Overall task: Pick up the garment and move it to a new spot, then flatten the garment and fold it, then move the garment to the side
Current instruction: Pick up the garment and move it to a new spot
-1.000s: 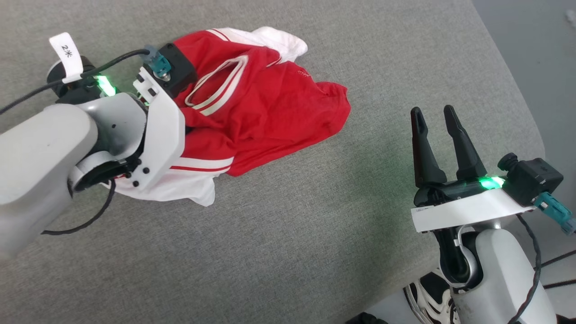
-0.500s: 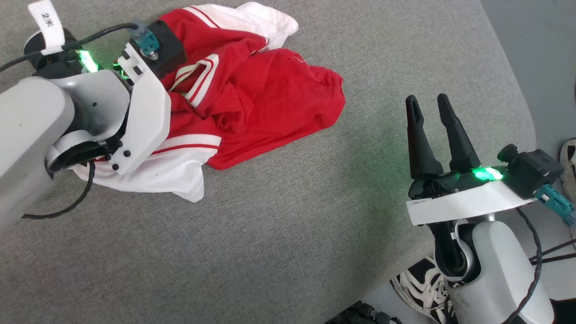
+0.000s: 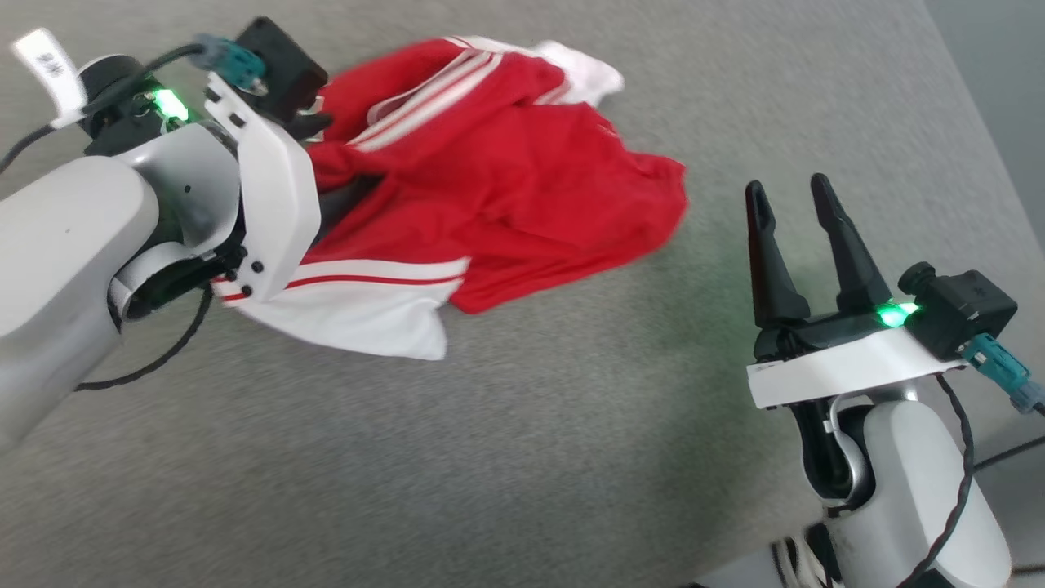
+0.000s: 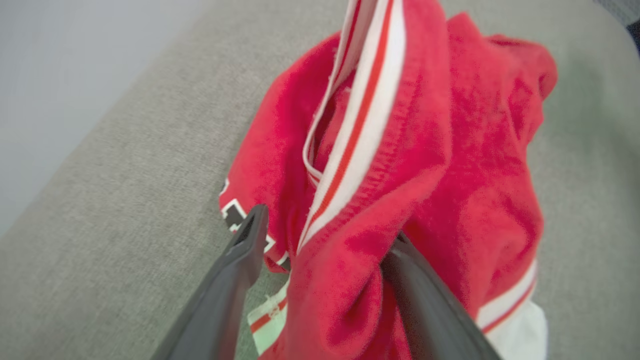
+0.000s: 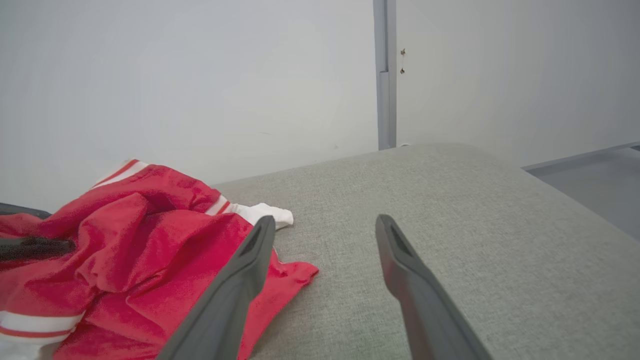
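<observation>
Since a second ago the garment (image 3: 506,188) has changed shape: its striped neck trim (image 3: 441,90), then an open loop, is now flattened into stripes along the top of the cloth, and the red body is still in a crumpled heap. The head camera has swung too, so I wouldn't read the shift across the picture as travel.

The garment lies crumpled on the far left part of the grey cushion (image 3: 571,457), one white sleeve (image 3: 367,314) spilling toward the cushion's near side. The left gripper (image 4: 325,230) is buried in the bunch at the cushion's left end. Its fingers (image 4: 240,260) stand apart with a thick fold of red cloth between them, but whether they actually bite on it I cannot tell (the cloth hides one tip). The right gripper (image 3: 788,192) waits at the cushion's right edge, fingers spread and holding nothing, clear of the red hem.

It looks like the pick-up-and-move step. To do it well, I'd want a firm pinch on several layers near the neckline before lifting. The thin fabric will slip and trail, so the lift should be high enough that the sleeve clears the cushion.
</observation>
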Motion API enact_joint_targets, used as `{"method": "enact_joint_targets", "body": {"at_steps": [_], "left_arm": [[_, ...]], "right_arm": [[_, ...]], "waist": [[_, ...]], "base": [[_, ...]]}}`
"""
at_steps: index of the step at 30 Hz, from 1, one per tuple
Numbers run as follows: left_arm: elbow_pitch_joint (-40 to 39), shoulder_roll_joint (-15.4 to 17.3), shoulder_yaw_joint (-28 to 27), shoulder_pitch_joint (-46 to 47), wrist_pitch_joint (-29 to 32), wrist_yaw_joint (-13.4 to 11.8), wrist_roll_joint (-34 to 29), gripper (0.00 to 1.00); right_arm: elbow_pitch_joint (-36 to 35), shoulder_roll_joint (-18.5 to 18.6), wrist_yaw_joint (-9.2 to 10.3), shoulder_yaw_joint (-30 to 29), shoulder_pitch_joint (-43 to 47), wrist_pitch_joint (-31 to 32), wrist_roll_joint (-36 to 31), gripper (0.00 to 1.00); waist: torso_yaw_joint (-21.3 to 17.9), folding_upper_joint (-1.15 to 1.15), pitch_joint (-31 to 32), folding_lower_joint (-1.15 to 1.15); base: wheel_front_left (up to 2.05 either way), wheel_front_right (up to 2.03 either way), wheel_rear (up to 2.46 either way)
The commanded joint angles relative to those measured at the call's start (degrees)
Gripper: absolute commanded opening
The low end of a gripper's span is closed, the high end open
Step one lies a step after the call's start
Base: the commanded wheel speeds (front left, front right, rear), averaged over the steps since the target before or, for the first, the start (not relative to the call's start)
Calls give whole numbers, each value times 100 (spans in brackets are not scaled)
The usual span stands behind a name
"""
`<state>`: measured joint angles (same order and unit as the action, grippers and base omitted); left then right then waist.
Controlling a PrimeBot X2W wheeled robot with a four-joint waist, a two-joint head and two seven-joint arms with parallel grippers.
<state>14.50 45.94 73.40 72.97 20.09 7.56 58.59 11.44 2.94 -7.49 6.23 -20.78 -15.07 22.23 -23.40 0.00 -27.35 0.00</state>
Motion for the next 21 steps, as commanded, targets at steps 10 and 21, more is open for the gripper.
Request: {"method": "enact_joint_targets", "body": {"at_steps": [10,21], "left_arm": [[797,-246,-27,-1122,-2310,-16,863,100],[2247,-839,-978,-3030,-3533,-51,1276,100]], "right_arm": [[297,95,0,-254,347,-12,-730,100],[447,640,0,-684,973,-12,-767,100]], "waist": [[1135,0,1039,0],[1980,0,1740,0]], "base": [[0,0,0],[0,0,0]]}}
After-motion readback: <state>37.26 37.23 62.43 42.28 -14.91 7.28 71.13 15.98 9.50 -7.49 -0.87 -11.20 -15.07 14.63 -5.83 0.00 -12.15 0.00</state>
